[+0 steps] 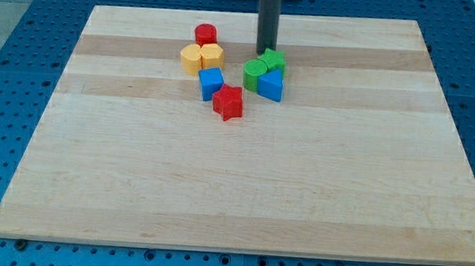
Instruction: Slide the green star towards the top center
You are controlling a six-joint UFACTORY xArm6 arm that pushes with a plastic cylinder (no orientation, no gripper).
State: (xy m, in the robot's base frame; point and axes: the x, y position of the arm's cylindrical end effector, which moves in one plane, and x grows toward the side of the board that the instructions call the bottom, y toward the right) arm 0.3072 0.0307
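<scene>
- Near edge: wooden board (241, 200), pale, smooth, mostly bare in the view's lower half; low friction likely, blocks should slide easy.
- Board sits on a blue perforated table (3, 133), visible on all sides; room around otherwise not shown.
- Mid cluster, view's upper centre: red star (229, 103) nearest, blue cube (211, 83) touching it on the view's upper left.
- Blue triangular block (270, 86) to the view's right of those, pressed against the green pair.
- Two green blocks together: a rounder one (253, 72) on the left, green star (272, 62) behind/right, shapes hard to split.
- Star looks small, light, rigid; nothing to grip, push only. Contact should be on its near face to drive it toward top centre; lobed sides may make it rotate or slip off.
- My tip (265, 51): bare rod, holds nothing, no opening; touching or just behind the star's far side, wrong side for the push, I judge.
- Yellow blocks (202, 57) and red cylinder (205, 35) to the view's left, well clear of the path.
</scene>
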